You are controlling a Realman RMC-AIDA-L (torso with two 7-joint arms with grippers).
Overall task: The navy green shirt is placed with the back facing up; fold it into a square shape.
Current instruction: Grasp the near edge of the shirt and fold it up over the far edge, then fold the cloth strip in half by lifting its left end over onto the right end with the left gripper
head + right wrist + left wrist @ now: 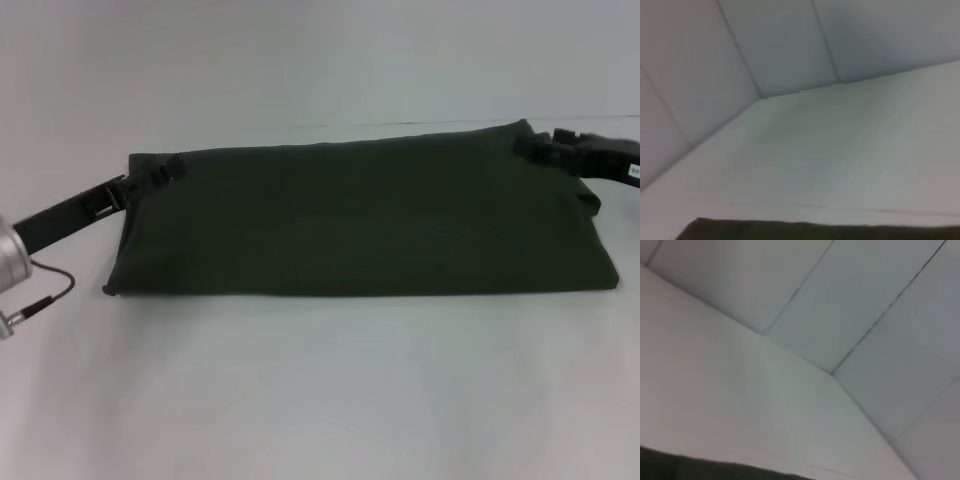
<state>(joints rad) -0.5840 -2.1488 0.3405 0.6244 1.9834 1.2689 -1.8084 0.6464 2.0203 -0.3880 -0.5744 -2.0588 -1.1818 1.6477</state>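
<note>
The navy green shirt (360, 220) lies on the white table (320, 390) as a long, plain, dark olive band folded across the view, with no lettering showing. My left gripper (163, 174) hovers over its far left corner. My right gripper (533, 148) hovers over the far right corner, and a bit of fabric hangs past it at the right end. Both sets of fingers are open above the cloth edge. In each wrist view only a dark strip of the shirt (715, 471) (815, 231) shows along one edge, and no fingers are seen.
White wall panels (850, 300) rise behind the table's far edge, close behind the shirt. Bare tabletop stretches between the shirt's near fold and me. A thin cable (50, 290) loops off my left arm at the left edge.
</note>
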